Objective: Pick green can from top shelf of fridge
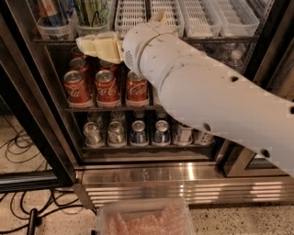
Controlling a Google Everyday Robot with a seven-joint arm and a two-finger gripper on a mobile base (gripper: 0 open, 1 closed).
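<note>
Green can [94, 11] on top shelf [229, 39]; tool [98, 47] just below, grip unclear; three red cans [106, 87] front.

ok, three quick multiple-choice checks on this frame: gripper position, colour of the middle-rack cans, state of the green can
1. The gripper is:
A) at the front edge of the top shelf, just below the green can
B) down by the steel base
C) among the bottom-rack cans

2. The cans on the middle rack are:
A) yellow
B) red
C) purple

3. The green can is:
A) lying on its side
B) lifted out in the gripper
C) upright in its clear bin on the top shelf

Answers:
1 A: the gripper sits at the shelf edge, above the middle rack.
2 B: red bodies with white script.
3 C: it stands in the bin, above the gripper.
</note>
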